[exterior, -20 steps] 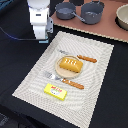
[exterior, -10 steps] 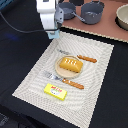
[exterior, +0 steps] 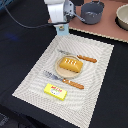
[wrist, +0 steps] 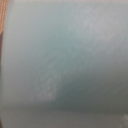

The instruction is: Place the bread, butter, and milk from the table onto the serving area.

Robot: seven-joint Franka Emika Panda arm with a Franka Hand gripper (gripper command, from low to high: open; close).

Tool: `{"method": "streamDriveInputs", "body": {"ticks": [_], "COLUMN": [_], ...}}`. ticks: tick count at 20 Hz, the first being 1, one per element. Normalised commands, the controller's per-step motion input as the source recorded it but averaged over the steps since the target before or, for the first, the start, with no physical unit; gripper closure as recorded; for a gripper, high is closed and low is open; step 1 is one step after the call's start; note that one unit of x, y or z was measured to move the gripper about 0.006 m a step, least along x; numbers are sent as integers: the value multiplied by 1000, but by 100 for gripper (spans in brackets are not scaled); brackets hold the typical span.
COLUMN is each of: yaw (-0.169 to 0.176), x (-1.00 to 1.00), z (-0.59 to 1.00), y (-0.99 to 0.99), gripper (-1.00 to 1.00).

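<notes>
The dark worktop (exterior: 15, 60) fills most of the exterior view, with a pinkish-brown board (exterior: 107, 27) lying across its far edge at about one o'clock. On that board stands a dark grey pot (exterior: 92, 12), and a second pale bowl-like pot (exterior: 123, 16) is cut off at the frame's edge toward two o'clock.

The serving area (exterior: 97, 75), a beige striped mat, lies at the centre. On it sits a round tan plate (exterior: 59, 71) carrying the bread (exterior: 70, 65), a golden-orange loaf with pale score marks. A knife (exterior: 80, 57) with an orange handle lies just beyond the plate at one o'clock, and a fork (exterior: 64, 81) with an orange handle lies just beside it at six o'clock. The butter (exterior: 55, 91), a flat yellow packet with a red label, rests on the mat at seven o'clock from the plate.

The tool (exterior: 61, 27) hangs at eleven o'clock, over the mat's far corner. A small pale blue shape shows at its tip, and the wrist view is filled by a blurred pale blue-white surface, likely the milk (wrist: 65, 65); whether the tool is clenched on it I cannot tell
</notes>
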Motion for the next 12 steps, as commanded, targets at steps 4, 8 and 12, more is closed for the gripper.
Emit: {"method": "streamDriveInputs", "body": {"ticks": [4,8,12], "yaw": [-10,-16,-2], "x": [994,924,564], "z": [-35,-169,-239], "y": [116,234,481], "gripper": [100,100,100]}}
